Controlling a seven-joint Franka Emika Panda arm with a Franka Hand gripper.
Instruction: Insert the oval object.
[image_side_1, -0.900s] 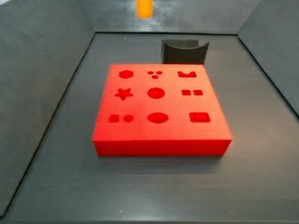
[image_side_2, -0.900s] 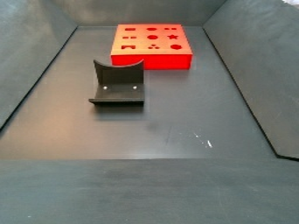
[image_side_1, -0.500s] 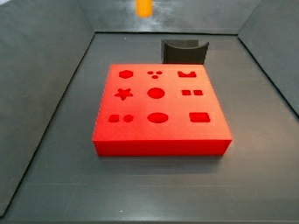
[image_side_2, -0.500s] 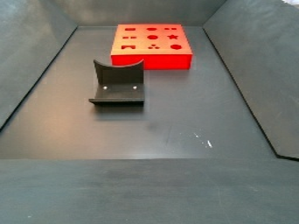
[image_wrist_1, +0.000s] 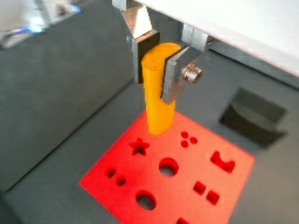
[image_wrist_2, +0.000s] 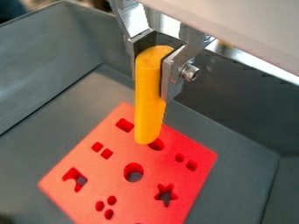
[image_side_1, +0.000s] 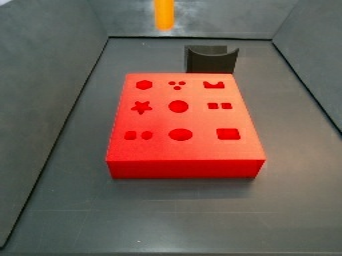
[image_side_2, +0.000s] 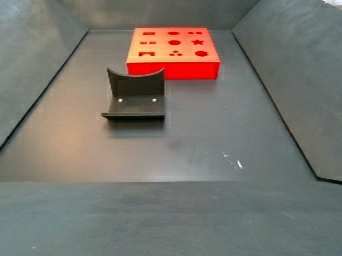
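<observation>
One oval object (image_wrist_1: 158, 87) is clamped upright in the gripper's (image_wrist_1: 160, 51) two fingers (image_wrist_1: 177, 70), above one red block (image_wrist_1: 163, 166).

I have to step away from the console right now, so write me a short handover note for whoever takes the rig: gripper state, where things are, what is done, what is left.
Gripper: shut on the long orange-yellow oval peg, held upright, high above the floor; in a side view only the peg's tip shows at the top edge.
Red block with shaped holes: flat on the floor, every hole empty.
Dark L-shaped fixture: on the floor, apart from the block.
Done: peg picked up and carried over the block.
Left: line the peg up with the oval hole, lower it in, release.
</observation>
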